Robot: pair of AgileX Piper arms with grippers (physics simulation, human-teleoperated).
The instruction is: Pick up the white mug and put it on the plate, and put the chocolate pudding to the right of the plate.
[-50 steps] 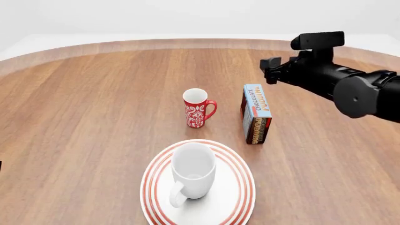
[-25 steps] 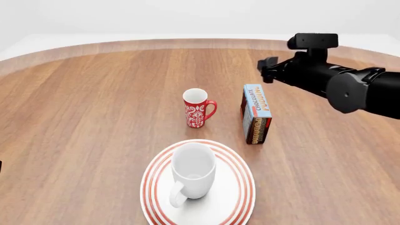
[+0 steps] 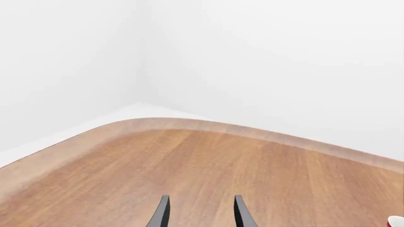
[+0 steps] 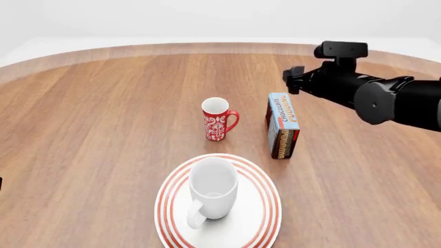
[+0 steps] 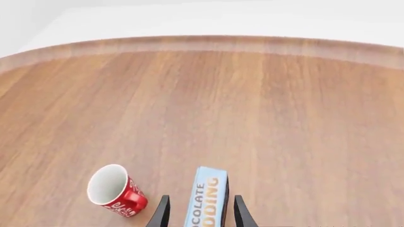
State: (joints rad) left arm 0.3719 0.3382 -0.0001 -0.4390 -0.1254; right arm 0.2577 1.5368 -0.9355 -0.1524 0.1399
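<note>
Right of frame centre, light, rigid light-blue chocolate pudding carton (image 4: 282, 125) standing on edge, best pinched across narrow faces; right gripper (image 5: 198, 212) spread open above; left gripper (image 3: 199, 211) open, idle.

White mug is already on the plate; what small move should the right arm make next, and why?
Probably lower the right gripper straight down over the chocolate pudding. Its open jaws already line up with the carton's narrow top, but it hangs above it, and the carton stands beyond the plate, not yet at its right.
</note>
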